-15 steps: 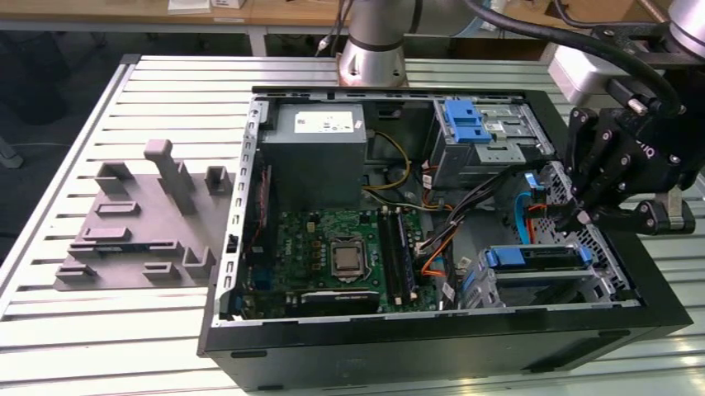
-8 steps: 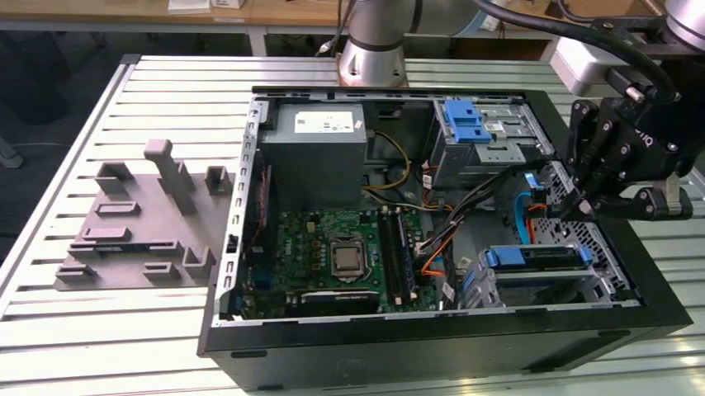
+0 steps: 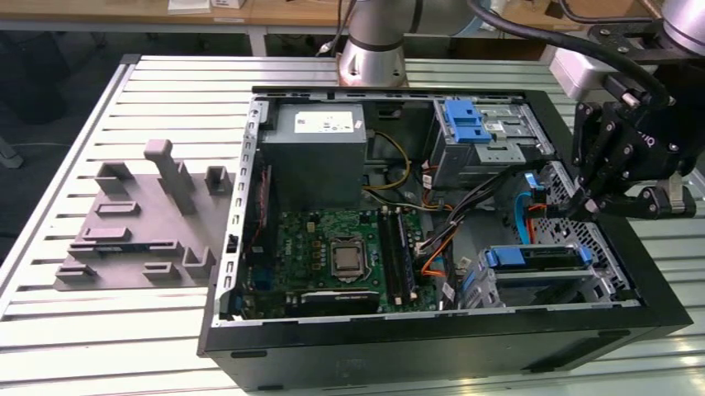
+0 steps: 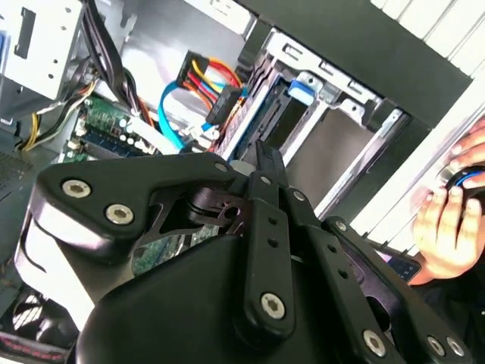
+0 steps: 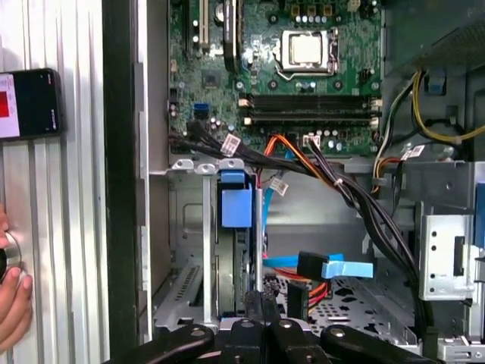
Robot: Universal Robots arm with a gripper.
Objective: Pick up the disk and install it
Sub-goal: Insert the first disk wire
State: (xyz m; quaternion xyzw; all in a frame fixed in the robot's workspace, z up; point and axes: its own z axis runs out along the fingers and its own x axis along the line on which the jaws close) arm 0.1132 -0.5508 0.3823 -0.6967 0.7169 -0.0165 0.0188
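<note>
Green motherboard, black computer case, blue disk carrier, grey fixture block, silver slatted desk, black hand.

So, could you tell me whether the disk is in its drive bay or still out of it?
In. The disk sits on edge in the drive bay, its blue carrier tab facing out; the gripper is just beside it.

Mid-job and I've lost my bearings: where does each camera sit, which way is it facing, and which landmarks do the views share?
Exterior view: off the arm, above, looking down into the open computer case; arm and gripper at its right.
First wrist view: on the arm, facing the motherboard and the disk in its bay; gripper links at the frame's edge.
Second wrist view: behind the gripper, facing the bay.
Shared: disk, orange-blue cables; a person's hand in both wrist views.
</note>
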